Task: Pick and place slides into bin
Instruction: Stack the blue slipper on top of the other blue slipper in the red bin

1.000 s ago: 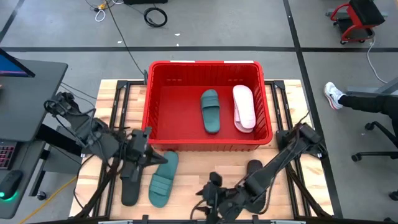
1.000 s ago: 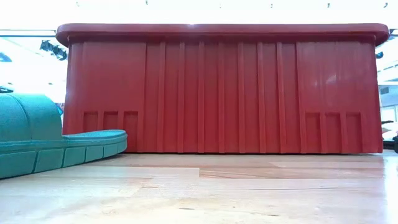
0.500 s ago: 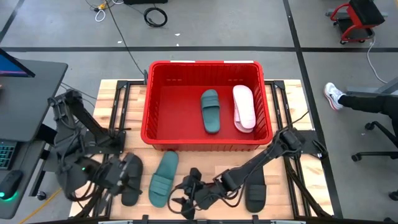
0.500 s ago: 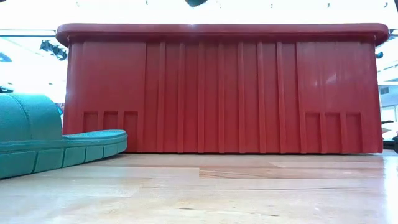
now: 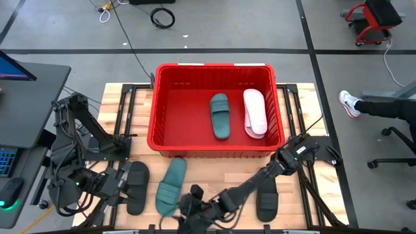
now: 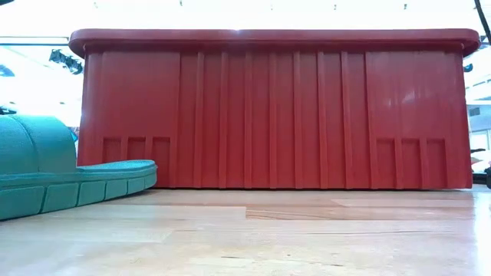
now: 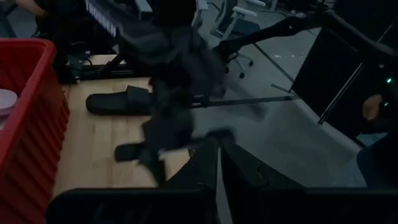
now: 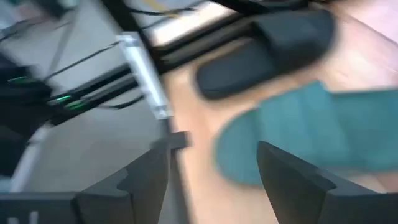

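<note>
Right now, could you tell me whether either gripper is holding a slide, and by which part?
Neither holds one. The right gripper is open above the teal slide; the left gripper, near the black slide, has nothing between its fingers.

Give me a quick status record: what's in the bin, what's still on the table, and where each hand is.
bin: red crate at the table's far side
in bin: teal slide, pale pink slide
on table: black slide, teal slide, black slide
left hand: at the table's left edge, beside the left black slide, holding nothing
right hand: open, empty, at the near edge by the loose teal slide
</note>
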